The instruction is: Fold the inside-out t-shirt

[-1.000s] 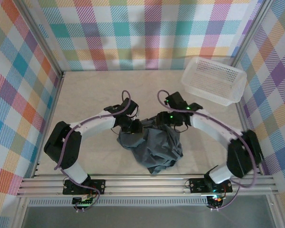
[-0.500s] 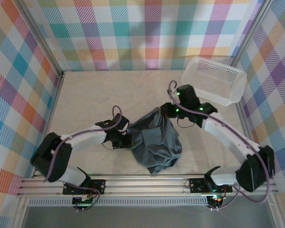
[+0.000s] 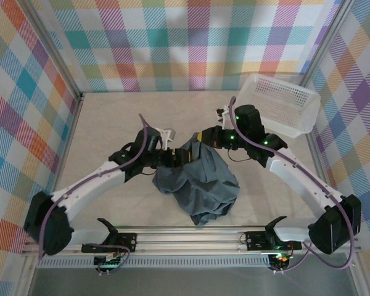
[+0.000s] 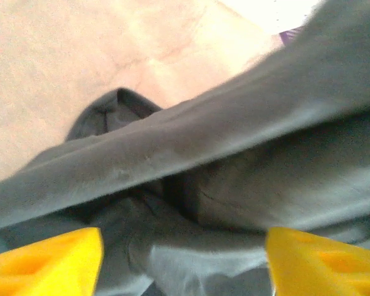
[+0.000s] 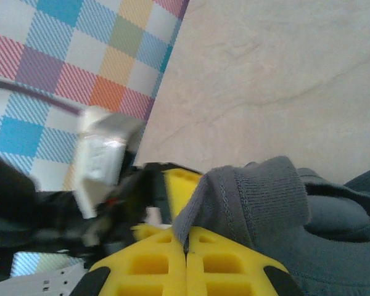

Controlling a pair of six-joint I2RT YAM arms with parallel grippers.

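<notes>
Tabletop (image 3: 111, 117): your work surface, pale, with checked walls around it.
Inside-out t-shirt (image 3: 200, 185): a bunched heap at the middle of the tabletop, between your two arms. It is not yet spread or folded, and its long axis runs from the lifted far edge down toward the near rail.
White mesh basket (image 3: 277, 105): in the far right corner, apart from the shirt.
Right tool (image 5: 186, 243): clamped tight on the shirt's ribbed edge (image 5: 259, 191), holding it up at the heap's far end.
Left tool (image 4: 185, 234): fingers spread wide, gripping nothing.
Relation that matters: the cloth lies directly ahead of your left tool, at the heap's far-left side. I judge this the free arm to take a second edge opposite the right tool's hold.
</notes>
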